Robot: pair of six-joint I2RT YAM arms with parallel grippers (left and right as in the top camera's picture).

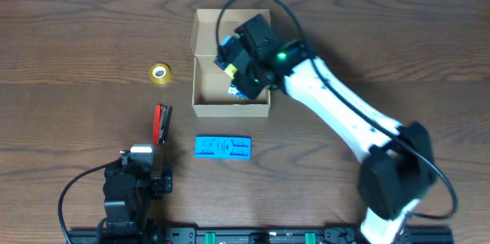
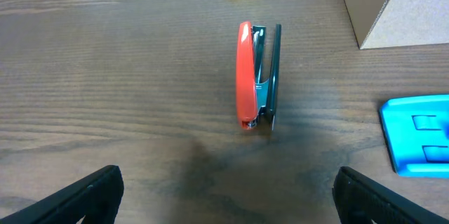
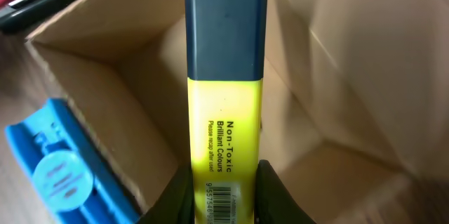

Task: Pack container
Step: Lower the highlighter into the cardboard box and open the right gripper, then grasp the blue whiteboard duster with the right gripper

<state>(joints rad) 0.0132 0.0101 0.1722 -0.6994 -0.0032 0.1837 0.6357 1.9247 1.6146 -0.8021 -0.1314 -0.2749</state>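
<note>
Clamped between the right gripper's (image 3: 224,204) fingers (image 3: 181,199), a highlighter (image 3: 226,112) is seen closest in the right wrist view: its yellow body, printed "Non-Toxic Brilliant Colours", is pinched on both sides, and its dark blue-grey cap end is pointed down into the container (image 3: 105,90). Whether the cap touches the container's floor cannot be told. A blue part with a pale round disc (image 3: 59,171) is seen at the container's left wall in that view, and what it is cannot be made out. From overhead, the container (image 1: 230,109) is found open on the tabletop (image 1: 76,30), its flap lid folded back on the side away from the robot, and its opening is partly covered by the right gripper (image 1: 246,76). On the robot's side of the container, just apart from its near wall, a flat blue packet (image 1: 222,147) is laid. On the left-arm side of the container a small yellow tape roll (image 1: 159,73) is set, well apart from its wall. Nearer the robot than the roll, and beside the container's near left corner, a red stapler (image 2: 254,76) is laid on its side. The left gripper (image 2: 231,203) is held low over the tabletop, short of the stapler, with its fingers (image 2: 77,196) spread wide and nothing between them.
</note>
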